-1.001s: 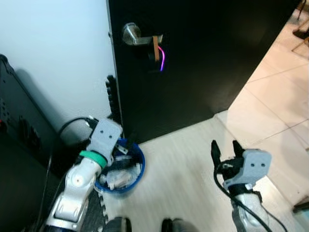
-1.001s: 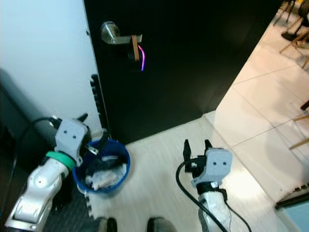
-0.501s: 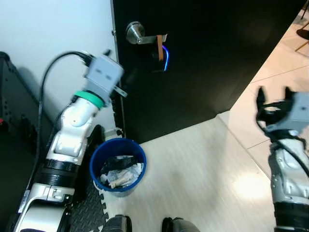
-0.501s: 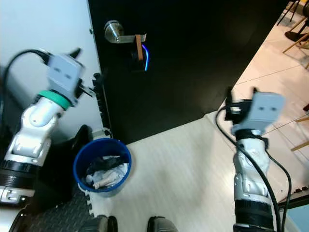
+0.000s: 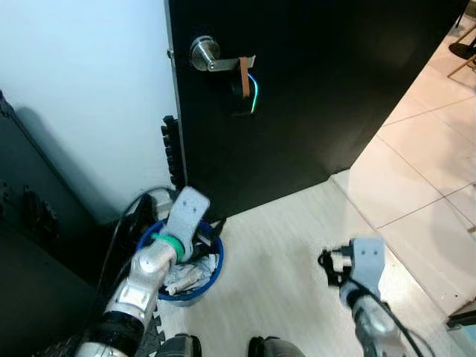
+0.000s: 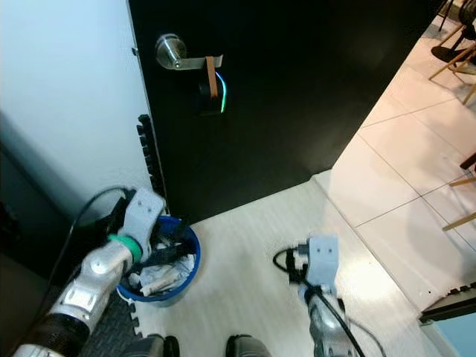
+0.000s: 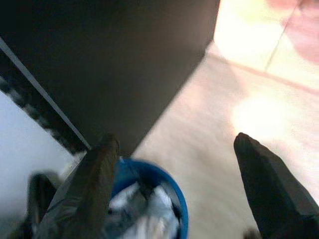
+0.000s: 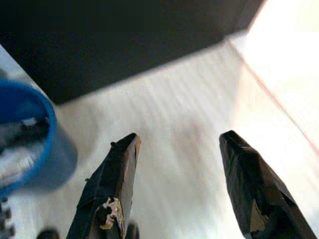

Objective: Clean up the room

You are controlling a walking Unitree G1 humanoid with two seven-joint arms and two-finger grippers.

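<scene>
Black door (image 5: pixel 312 89) just behind trash-filled blue bin (image 5: pixel 195 281)

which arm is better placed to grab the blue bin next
Left. The left gripper hangs open right over the round blue plastic bin of crumpled trash by the black door. The right gripper, also open, is out over bare pale floor, well apart from the bin.

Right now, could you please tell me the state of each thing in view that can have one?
Black door: swung open, tiled floor showing past its edge.
Door handle: level, a brown strap hanging from it.
Blue bin: upright, holding crumpled rubbish.
Left tool: open, empty, over the bin.
Right tool: open, empty, low over the pale floor.
</scene>
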